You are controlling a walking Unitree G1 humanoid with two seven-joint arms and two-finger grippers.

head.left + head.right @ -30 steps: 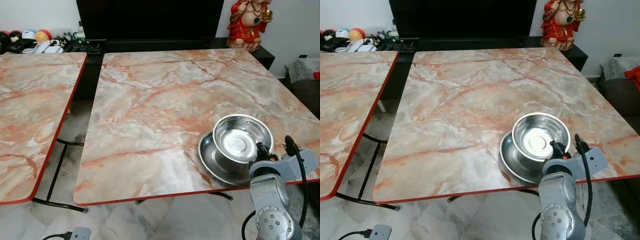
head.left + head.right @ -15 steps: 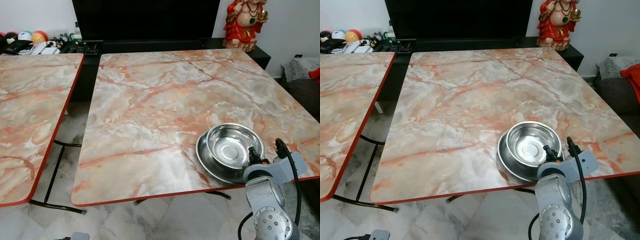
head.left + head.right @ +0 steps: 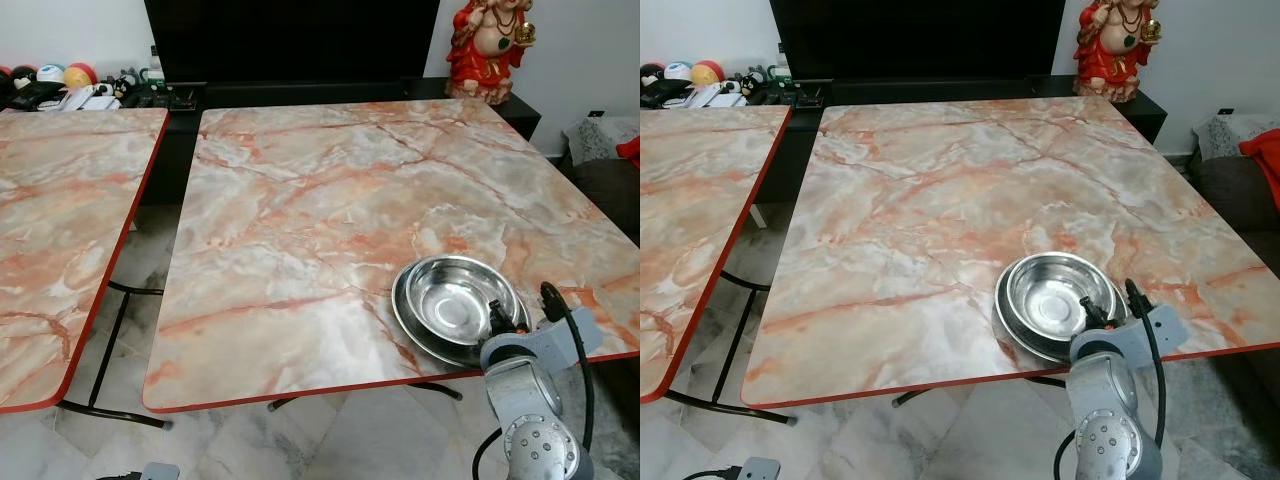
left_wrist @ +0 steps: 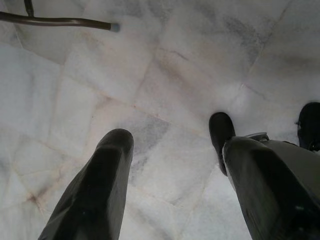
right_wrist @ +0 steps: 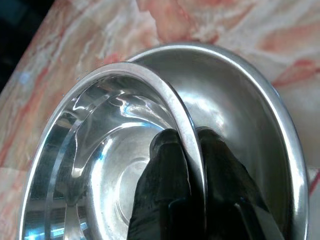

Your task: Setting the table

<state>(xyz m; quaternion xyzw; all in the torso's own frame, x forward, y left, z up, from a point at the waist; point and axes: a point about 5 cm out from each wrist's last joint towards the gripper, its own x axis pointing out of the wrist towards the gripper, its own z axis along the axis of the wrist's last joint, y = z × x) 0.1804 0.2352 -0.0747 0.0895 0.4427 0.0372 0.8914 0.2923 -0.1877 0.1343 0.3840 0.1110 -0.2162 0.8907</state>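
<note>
The right hand [image 5: 192,150] pinches the near rim of a shiny steel bowl [image 3: 458,305], fingers clenched on either side. The bowl is held just over a wider steel plate [image 3: 412,318] near the marble-patterned desk's [image 3: 330,200] front right edge.

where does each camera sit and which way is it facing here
Left and right eye views: on the head, looking forward and down at the marble table, steel bowl, plate and right arm.
Left wrist view: on the idle left arm, facing the floor past the open left gripper.
Right wrist view: along the right gripper, pinching the bowl's rim.
Eye and right wrist views share bowl and plate.
</note>
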